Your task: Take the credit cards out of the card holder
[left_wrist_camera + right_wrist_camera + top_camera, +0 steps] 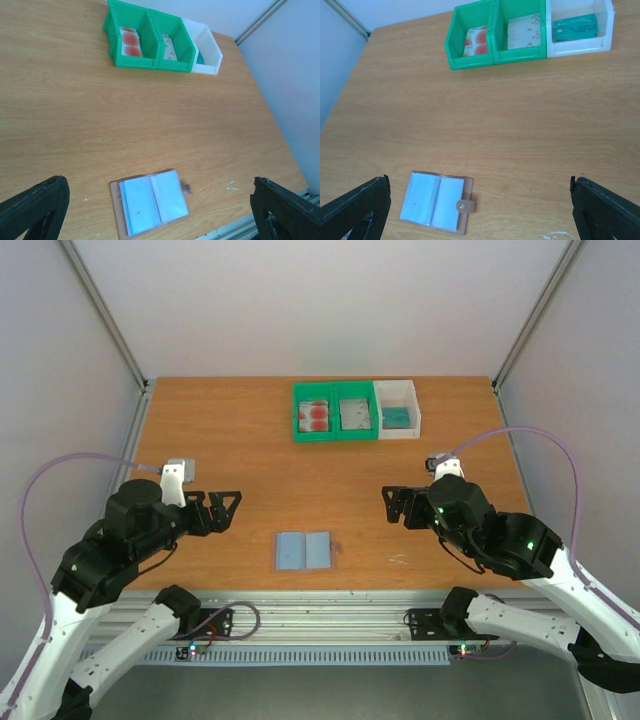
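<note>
Holder [303, 550] lies open and flat near the front edge of the table [220, 440], blue panels up. My left gripper [225, 510] and right gripper [393, 505] are both spread wide, empty, one on each side of it and well apart from it. Far side: blotched card [318, 415] and white card [355, 413] in green tray [335, 436], teal card [397, 418] in white tray [410, 390].

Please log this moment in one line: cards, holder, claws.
credit cards: one in each tray compartment | card holder: open flat, untouched | left claw: open, empty | right claw: open, empty
</note>
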`<action>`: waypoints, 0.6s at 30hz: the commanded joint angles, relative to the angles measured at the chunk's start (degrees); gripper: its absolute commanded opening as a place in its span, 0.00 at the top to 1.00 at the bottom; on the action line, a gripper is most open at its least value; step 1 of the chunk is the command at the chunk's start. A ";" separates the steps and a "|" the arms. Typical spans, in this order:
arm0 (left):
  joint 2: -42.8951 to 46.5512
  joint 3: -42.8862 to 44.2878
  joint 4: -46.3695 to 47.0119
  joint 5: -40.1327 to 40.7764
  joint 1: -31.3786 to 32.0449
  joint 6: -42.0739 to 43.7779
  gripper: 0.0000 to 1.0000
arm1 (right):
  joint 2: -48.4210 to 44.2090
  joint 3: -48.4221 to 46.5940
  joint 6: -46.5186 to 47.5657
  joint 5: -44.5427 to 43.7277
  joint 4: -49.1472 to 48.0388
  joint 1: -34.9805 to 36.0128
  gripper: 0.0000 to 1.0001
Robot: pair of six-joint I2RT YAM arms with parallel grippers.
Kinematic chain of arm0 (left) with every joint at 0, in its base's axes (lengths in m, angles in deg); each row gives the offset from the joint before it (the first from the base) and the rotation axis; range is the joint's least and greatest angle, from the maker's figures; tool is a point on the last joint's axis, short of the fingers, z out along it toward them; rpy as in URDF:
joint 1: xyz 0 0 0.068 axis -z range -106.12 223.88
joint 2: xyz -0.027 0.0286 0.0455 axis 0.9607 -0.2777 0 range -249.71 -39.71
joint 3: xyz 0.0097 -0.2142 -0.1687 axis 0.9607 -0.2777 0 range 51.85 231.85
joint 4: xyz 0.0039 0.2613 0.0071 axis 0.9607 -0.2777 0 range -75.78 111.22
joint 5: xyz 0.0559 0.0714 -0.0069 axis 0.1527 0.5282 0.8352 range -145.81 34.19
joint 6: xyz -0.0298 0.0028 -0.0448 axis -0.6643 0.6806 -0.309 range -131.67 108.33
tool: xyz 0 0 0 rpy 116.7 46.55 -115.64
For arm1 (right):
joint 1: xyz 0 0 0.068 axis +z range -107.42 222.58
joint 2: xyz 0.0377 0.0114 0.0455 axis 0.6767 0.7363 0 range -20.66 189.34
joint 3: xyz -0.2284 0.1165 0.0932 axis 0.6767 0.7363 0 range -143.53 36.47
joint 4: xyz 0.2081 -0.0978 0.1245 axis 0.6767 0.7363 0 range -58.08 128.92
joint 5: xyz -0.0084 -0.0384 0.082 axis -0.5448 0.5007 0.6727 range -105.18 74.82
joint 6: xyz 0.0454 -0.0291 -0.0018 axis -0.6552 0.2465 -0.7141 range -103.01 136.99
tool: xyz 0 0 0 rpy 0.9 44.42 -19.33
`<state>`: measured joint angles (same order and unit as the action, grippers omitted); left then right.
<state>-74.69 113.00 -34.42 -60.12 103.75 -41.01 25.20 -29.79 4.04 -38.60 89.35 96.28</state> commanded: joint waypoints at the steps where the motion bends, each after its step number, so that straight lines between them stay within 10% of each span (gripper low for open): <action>1: 3.06 -1.80 2.44 3.90 0.03 1.72 0.01 | -2.20 3.10 -1.63 -3.00 -0.76 0.36 0.02; 18: 4.84 -5.69 6.70 0.83 0.04 0.10 0.01 | -7.60 7.61 -3.71 -0.68 -3.13 0.36 0.02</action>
